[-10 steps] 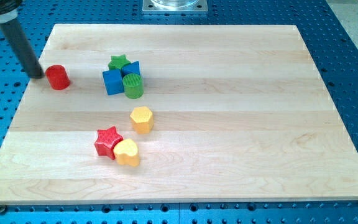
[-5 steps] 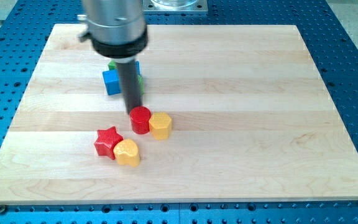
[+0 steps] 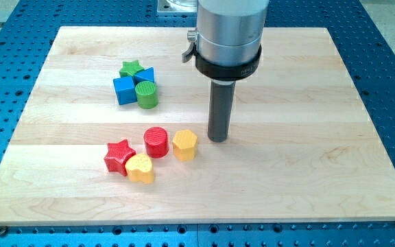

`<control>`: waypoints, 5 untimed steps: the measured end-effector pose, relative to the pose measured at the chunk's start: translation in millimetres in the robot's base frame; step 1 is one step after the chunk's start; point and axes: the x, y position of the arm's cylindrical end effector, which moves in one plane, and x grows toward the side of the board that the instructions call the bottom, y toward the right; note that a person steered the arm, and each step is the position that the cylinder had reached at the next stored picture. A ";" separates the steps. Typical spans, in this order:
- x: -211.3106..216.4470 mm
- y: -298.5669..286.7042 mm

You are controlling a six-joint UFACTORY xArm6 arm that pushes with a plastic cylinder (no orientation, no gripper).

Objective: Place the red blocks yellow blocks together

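A red cylinder (image 3: 156, 142) sits in the lower middle of the board, a small gap away from a yellow hexagon block (image 3: 184, 145) on its right. A red star (image 3: 119, 155) lies to the lower left of the cylinder, touching a yellow heart block (image 3: 140, 168). The heart sits just below the cylinder with a slim gap or light contact. My tip (image 3: 217, 139) stands on the board just right of the yellow hexagon, a short gap away, touching no block.
A green star (image 3: 130, 68), a blue cube (image 3: 124, 90), another blue block (image 3: 145, 75) and a green cylinder (image 3: 146, 95) cluster at the upper left. The wooden board (image 3: 307, 137) lies on a blue perforated table.
The red cylinder went from the board's upper left to beside the yellow hexagon, which shifted right. My tip moved from the far left, past the cylinder, to the hexagon's right.
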 end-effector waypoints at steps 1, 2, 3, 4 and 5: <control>13.6 -32.8; 15.0 -44.1; 19.6 -69.3; 18.1 -66.2; 14.5 -66.2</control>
